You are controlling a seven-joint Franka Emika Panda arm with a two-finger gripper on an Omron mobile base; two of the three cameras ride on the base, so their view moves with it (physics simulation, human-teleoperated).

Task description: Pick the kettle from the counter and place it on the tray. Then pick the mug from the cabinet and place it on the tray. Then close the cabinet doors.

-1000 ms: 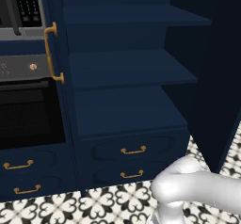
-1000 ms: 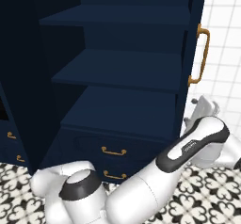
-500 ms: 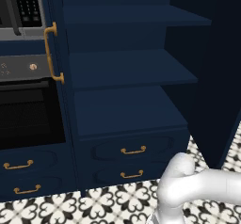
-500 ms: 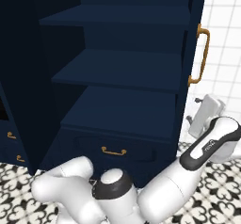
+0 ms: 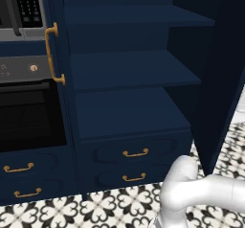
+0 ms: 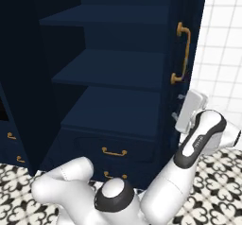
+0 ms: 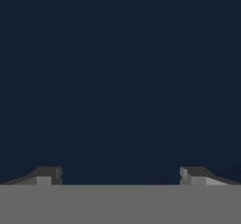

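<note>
Left base view: cabinet [image 5: 129,74] with three shelves, two doors [image 5: 213,69].

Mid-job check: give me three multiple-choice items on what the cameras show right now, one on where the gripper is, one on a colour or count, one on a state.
1. Where is the gripper?
A. inside the top shelf
B. at the outer face of the right cabinet door, below its brass handle
C. on the floor tiles

2. How many inner shelves of the cabinet carry a mug?
A. none that can be seen
B. one
C. two

3. How do the gripper's jaws stand?
A. shut tight
B. clamped on the handle
C. wide apart, holding nothing

Answers: 1 B, the right base view shows the hand against that door under the handle. 2 A, every shelf in sight is bare. 3 C, the hand view shows the fingertips far apart before plain navy.
</note>
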